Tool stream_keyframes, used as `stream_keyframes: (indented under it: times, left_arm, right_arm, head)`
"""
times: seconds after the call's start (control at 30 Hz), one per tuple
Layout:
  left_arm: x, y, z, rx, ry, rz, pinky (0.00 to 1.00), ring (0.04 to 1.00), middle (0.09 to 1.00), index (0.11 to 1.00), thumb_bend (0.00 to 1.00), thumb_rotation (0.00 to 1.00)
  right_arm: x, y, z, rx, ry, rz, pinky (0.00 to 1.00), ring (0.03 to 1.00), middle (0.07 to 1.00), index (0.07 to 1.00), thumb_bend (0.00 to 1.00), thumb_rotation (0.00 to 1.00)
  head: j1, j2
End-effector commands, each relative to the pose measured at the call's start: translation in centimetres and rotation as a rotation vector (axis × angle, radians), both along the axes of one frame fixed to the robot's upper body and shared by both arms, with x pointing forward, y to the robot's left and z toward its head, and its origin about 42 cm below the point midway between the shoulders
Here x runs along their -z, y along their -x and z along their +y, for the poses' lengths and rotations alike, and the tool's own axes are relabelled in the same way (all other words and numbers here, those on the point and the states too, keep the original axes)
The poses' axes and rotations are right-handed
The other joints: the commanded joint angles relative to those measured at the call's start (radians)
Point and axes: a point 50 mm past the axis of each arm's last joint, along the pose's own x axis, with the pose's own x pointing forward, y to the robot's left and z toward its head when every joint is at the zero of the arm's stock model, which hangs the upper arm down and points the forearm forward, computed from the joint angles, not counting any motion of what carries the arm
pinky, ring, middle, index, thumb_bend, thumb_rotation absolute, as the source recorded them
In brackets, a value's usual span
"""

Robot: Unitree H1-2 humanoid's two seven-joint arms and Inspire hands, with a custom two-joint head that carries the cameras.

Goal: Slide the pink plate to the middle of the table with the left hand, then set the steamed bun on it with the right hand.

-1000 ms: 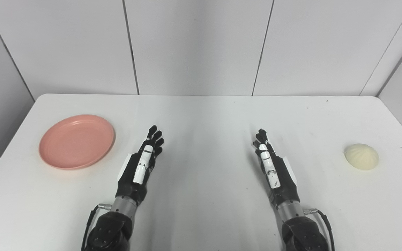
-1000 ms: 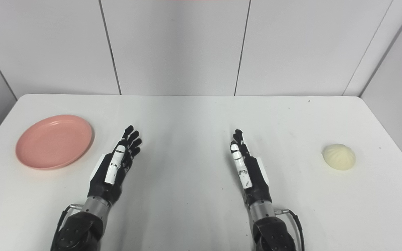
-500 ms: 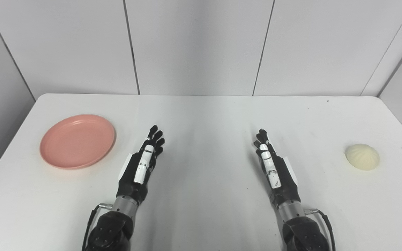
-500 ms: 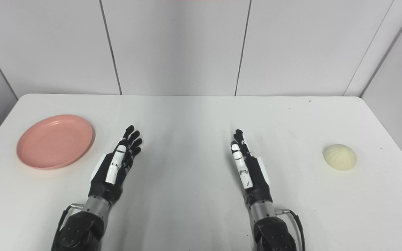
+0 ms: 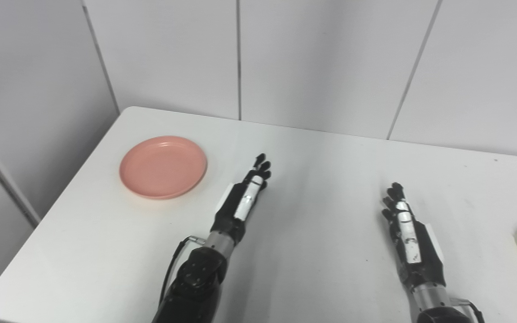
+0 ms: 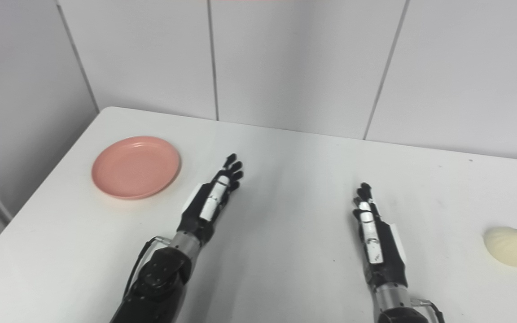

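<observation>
Plate (image 6: pixel 135 166) is set near the tabletop's left edge, bun (image 6: pixel 509 246) near the right edge; left hand (image 6: pixel 211 200) and right hand (image 6: pixel 376 235) are held flat, empty, fingers extended, neither task step started.

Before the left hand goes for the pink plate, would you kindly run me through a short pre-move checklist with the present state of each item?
1. Left hand free, fingers apart, holding nothing: ok.
2. Pink plate in view, empty and flat on the table: ok.
3. Path from the left hand to the plate free of other things: ok.
4. Middle of the table, where the plate should go, bare apart from the hands: ok.
5. Right hand open and apart from the steamed bun: ok.
6. Steamed bun fully in view: ok in the right eye view, cut by the picture's edge in the left eye view.
</observation>
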Motion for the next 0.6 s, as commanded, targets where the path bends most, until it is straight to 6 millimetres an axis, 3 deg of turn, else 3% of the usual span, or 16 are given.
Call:
stream_keyframes:
  times: [0.0, 0.57]
  left_arm:
    - [5.18, 2.78, -0.47, -0.002, -0.004, 0.158, 0.98, 0.975, 0.985, 0.997, 0.38, 1.00]
    - [5.08, 2.61, -0.40, -0.008, 0.001, 0.149, 0.97, 0.973, 0.985, 0.997, 0.38, 1.00]
  right_arm:
    - [0.50, 0.18, -0.84, 0.010, -0.003, -0.024, 1.00, 1.000, 1.000, 1.000, 0.17, 1.00]
    - [-0.01, 0.15, -0.37, 0.008, 0.004, -0.023, 1.00, 1.000, 1.000, 1.000, 0.14, 1.00]
  head:
    - [0.002, -0.002]
    - [-0.016, 0.002]
